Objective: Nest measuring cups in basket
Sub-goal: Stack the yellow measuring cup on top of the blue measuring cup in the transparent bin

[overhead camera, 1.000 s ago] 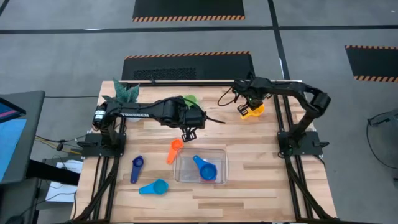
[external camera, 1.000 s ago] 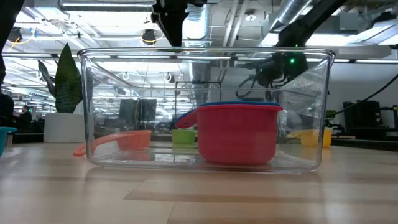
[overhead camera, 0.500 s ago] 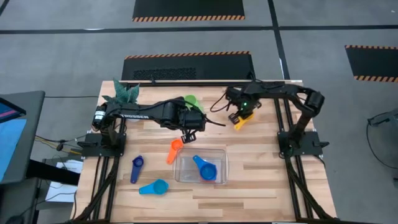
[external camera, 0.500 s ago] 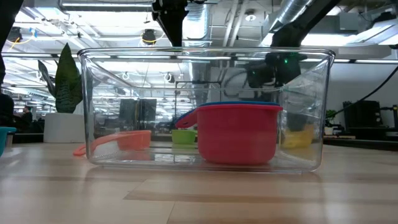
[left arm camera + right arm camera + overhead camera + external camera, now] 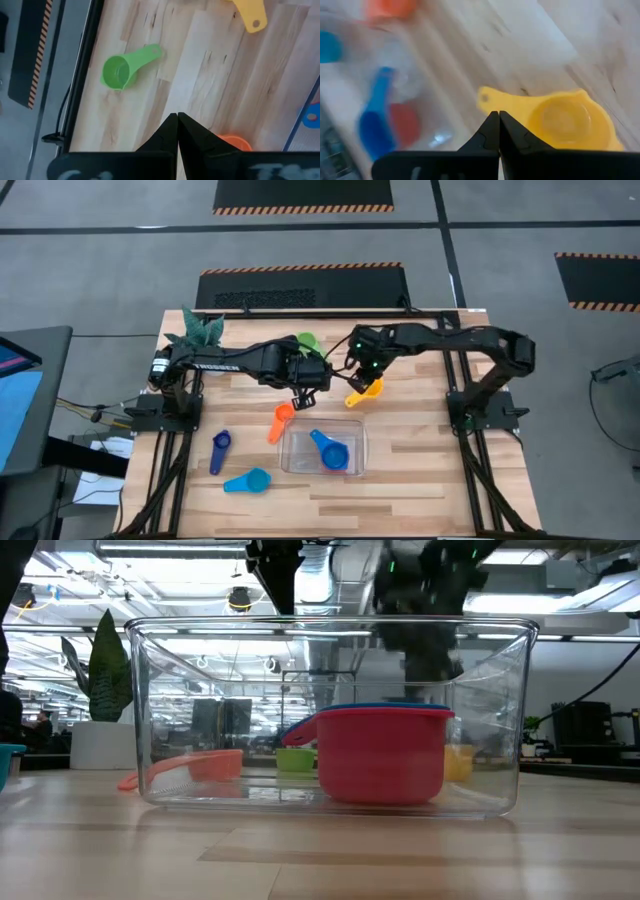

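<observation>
The clear basket (image 5: 292, 442) stands near the table's middle, with the red cup (image 5: 380, 755) and the blue cup (image 5: 328, 450) nested inside. My right gripper (image 5: 498, 116) is shut and empty above the yellow cup (image 5: 366, 390), just beyond the basket's far right corner. My left gripper (image 5: 177, 117) is shut and empty. It hovers (image 5: 300, 395) between the green cup (image 5: 116, 72) and the orange cup (image 5: 281, 420), which both lie on the wood. The navy cup (image 5: 219, 450) and the light blue cup (image 5: 250, 480) lie left of the basket. My right gripper hovers over the yellow cup, pointing down. The bowl's opening faces up, and the handle points toward the basket. The cup lies on the table.
A white plant pot with green leaves (image 5: 200, 328) stands at the table's far left corner. Bare wood lies to the right of the basket (image 5: 420, 450). Black frame rails run along the table's left and right sides.
My right gripper has carried the yellow cup from the table's far right area toward the left and the near edge. It has ended just beyond the basket's far right corner. The cup is now on the table below the shut fingers.
</observation>
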